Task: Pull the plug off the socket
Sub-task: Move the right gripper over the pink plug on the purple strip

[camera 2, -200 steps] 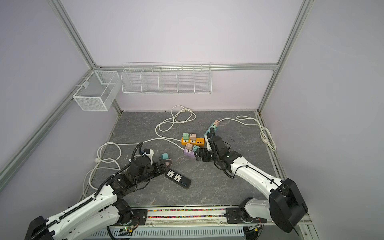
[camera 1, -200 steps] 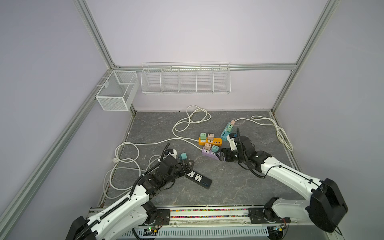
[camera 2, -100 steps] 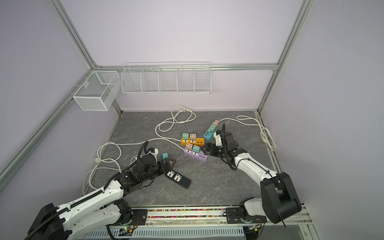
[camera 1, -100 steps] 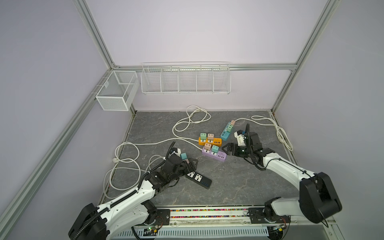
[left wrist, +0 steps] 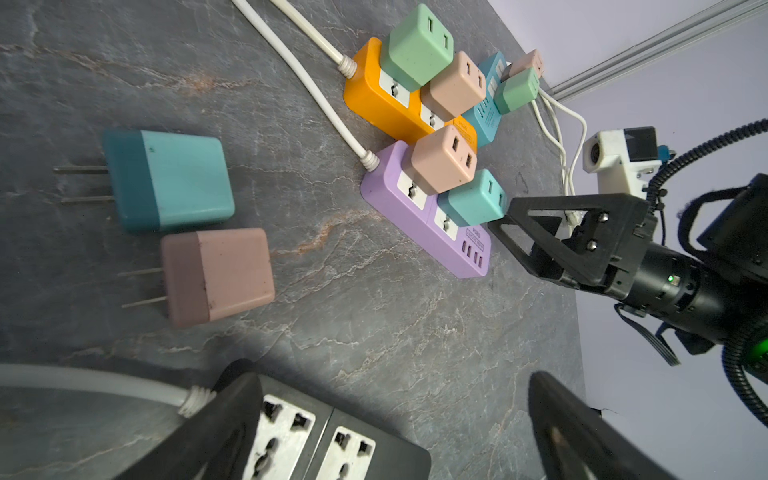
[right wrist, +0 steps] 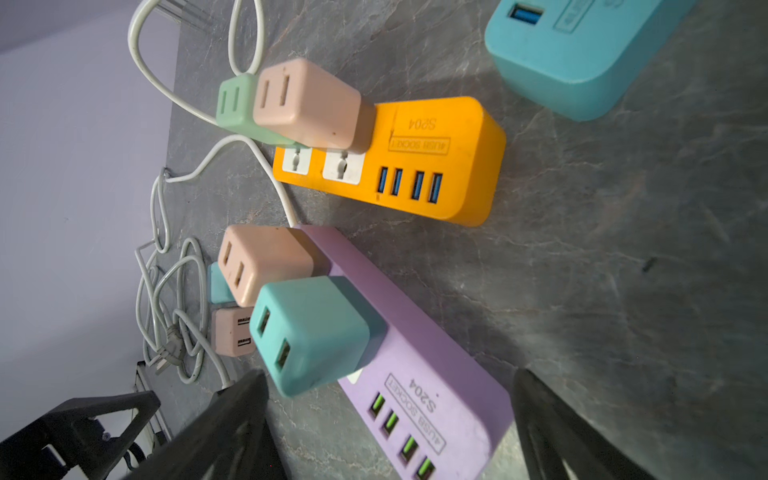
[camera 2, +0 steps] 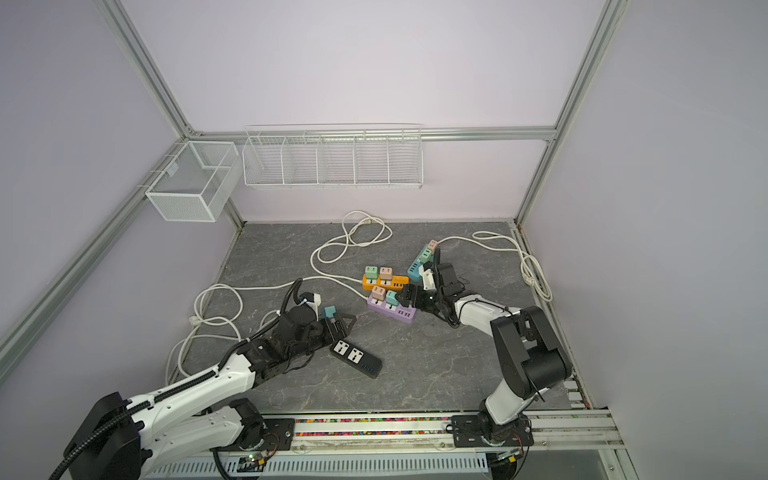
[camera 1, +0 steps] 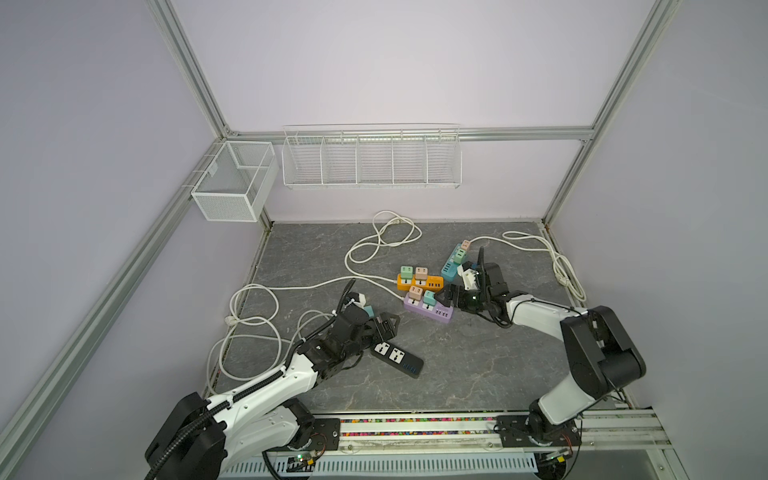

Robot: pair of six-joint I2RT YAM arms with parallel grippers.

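A purple socket strip (camera 1: 428,311) (right wrist: 415,332) lies mid-table with a pink plug (right wrist: 262,262) and a teal plug (camera 1: 429,296) (right wrist: 309,332) in it. My right gripper (camera 1: 446,297) (right wrist: 388,380) is open, its fingers either side of the strip's USB end, one tip just beside the teal plug. My left gripper (camera 1: 384,328) (left wrist: 390,399) is open above the cord end of a black socket strip (camera 1: 397,359) (left wrist: 332,444), whose two sockets are empty. A loose teal plug (left wrist: 170,180) and a loose pink plug (left wrist: 218,276) lie flat on the table beyond it.
An orange strip (camera 1: 419,283) with a green and a pink plug lies just behind the purple one. A blue strip (camera 1: 455,262) with two plugs lies behind it. White cables (camera 1: 249,320) loop at the left, back and right. Wire baskets (camera 1: 370,158) hang on the back wall.
The right arm has drawn back and lowered, and its gripper now sits at the purple strip's USB end. The purple strip has settled flat. The left gripper has edged slightly right over the black strip.
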